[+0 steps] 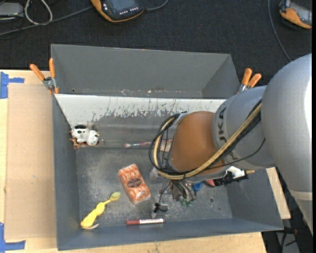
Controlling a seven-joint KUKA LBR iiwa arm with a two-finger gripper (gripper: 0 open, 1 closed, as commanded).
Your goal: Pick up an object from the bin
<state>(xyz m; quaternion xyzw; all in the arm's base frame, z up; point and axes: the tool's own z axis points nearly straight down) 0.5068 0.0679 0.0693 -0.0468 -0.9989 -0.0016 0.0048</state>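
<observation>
Camera view: I've got my tool [167,198] low over the floor of the bin [147,78], right of centre, under the orange wrist cover. I can't tell how wide it's open. An orange patterned packet [134,184] lies just left of it, with a red-and-white pen [145,222] near the front wall.

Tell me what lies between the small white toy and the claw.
An orange packet lies between the white toy and the claw, as the camera view shows.

Grey bin [142,73]; orange packet [134,183]; yellow spoon [98,212]; red-and-white pen [145,222]; white toy [85,135], black spots.
</observation>
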